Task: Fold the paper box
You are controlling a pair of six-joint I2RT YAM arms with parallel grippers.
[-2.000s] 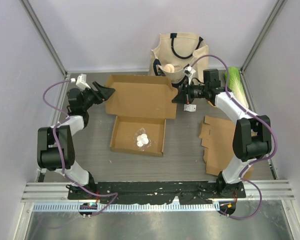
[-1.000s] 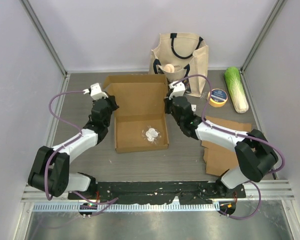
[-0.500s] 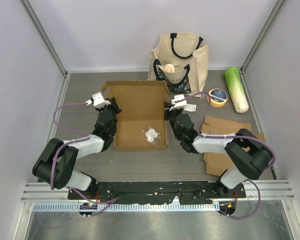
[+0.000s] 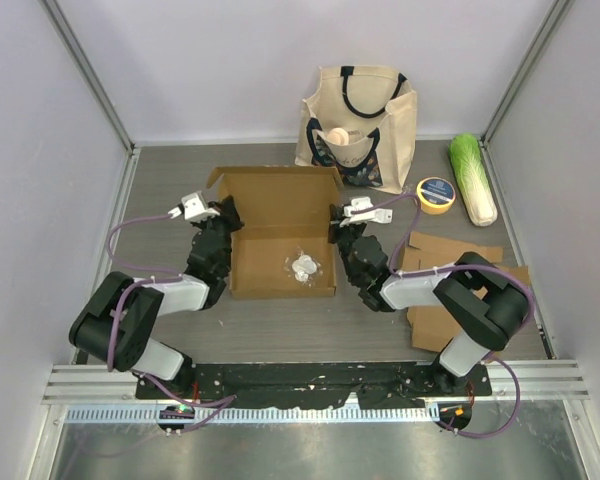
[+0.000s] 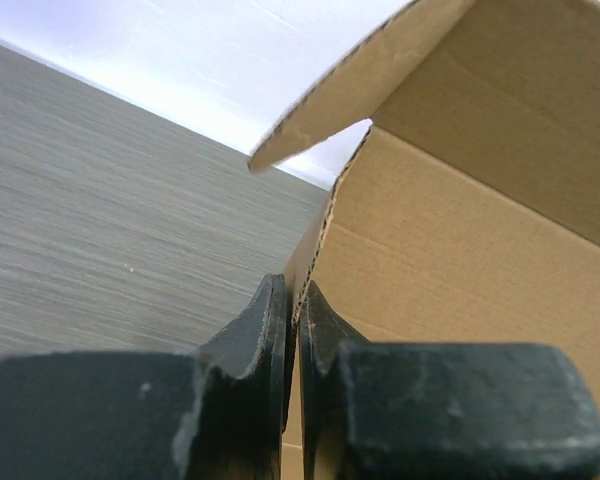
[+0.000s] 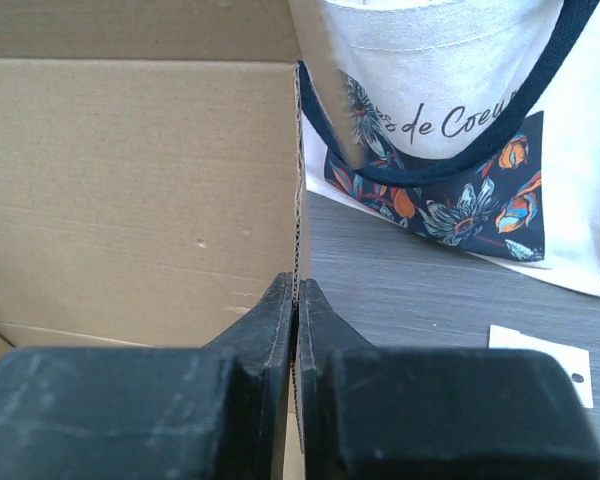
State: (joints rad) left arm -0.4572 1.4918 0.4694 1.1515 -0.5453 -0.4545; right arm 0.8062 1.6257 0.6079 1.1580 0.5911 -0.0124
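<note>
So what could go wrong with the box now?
The left gripper and right gripper each pinch only a thin edge of the box, so it might slip out or tear there. The raised lid is close to the bag and could knock it.

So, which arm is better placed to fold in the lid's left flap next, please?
Left, probably: the left gripper pinches the box edge just below that flap; the right gripper holds the opposite edge.

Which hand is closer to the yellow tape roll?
Right. The right hand grips the right wall of the box, just left of the tape roll; the left hand grips the opposite wall.
</note>
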